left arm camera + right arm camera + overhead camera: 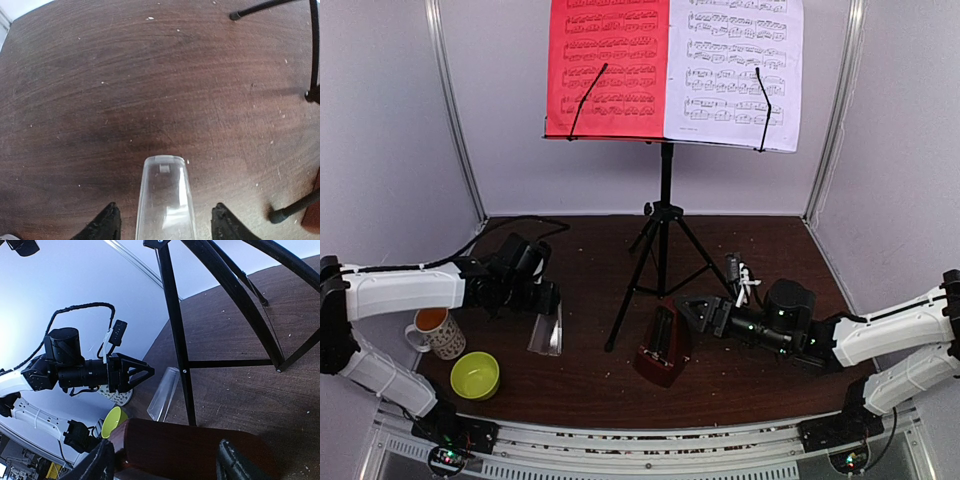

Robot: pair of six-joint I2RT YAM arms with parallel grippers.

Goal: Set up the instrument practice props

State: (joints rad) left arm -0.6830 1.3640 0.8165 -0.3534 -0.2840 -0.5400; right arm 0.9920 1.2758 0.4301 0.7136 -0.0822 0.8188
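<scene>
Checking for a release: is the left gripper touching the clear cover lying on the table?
Apart. The left wrist view shows bare table on both sides of the clear cover, between it and each fingertip of the left gripper.

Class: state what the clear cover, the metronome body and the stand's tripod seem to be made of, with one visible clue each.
Clear cover: likely glossy transparent plastic; the table grain shows through it.
Metronome body: smooth, dark red; wood or plastic, unclear.
Tripod: thin black tubes, probably painted metal.
</scene>
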